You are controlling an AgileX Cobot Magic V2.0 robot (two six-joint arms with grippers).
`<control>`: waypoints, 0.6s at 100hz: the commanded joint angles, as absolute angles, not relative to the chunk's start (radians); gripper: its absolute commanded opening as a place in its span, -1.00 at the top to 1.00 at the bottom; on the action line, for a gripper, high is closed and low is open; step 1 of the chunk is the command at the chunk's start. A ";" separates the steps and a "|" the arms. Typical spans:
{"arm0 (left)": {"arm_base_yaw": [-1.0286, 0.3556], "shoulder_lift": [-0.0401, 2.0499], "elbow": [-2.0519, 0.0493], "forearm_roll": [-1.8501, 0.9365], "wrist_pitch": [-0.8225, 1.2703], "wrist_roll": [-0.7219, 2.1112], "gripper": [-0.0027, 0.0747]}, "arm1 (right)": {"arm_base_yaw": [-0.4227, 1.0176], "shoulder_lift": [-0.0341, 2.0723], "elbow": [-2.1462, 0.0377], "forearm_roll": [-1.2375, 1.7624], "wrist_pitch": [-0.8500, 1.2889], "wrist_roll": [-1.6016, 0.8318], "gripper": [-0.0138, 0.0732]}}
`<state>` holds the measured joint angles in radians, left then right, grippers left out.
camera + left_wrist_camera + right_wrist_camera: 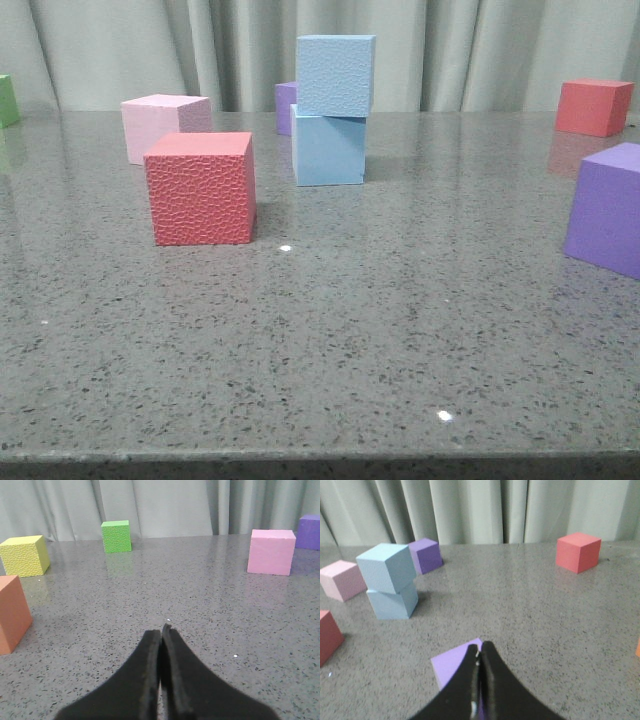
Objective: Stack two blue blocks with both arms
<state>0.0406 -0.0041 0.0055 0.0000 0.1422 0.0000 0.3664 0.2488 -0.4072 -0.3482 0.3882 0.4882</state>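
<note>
The pebbly sky-blue cube (336, 75) sits on top of the smooth sky-blue cube (329, 150) at the table's middle back, turned a little off square. The stack also shows in the right wrist view, upper cube (386, 567) on lower cube (393, 604). My left gripper (161, 630) is shut and empty above bare table. My right gripper (480, 647) is shut and empty, hanging over a purple cube (452, 665), well away from the stack. Neither gripper shows in the front view.
A red pebbly cube (201, 187) and a pink cube (163, 125) stand left of the stack. Purple cubes stand behind it (286, 105) and at the right edge (608, 208). A red cube (593, 106) stands far right. Green (116, 536), yellow (24, 555) and orange (12, 614) cubes stand on the left.
</note>
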 commanded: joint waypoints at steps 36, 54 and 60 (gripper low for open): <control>0.043 -0.039 0.007 -0.010 0.059 -0.006 0.98 | 0.093 0.168 -0.211 0.035 0.020 0.036 0.94; 0.043 -0.039 0.007 -0.010 0.059 -0.006 0.98 | 0.029 0.090 -0.131 0.035 0.021 0.037 0.94; 0.043 -0.039 0.007 -0.010 0.059 -0.006 0.98 | 0.014 0.051 -0.101 0.036 0.021 0.044 0.94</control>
<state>0.0406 -0.0041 0.0055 0.0000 0.1404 0.0000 0.0365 0.0822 -0.1107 0.0303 0.1084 0.0518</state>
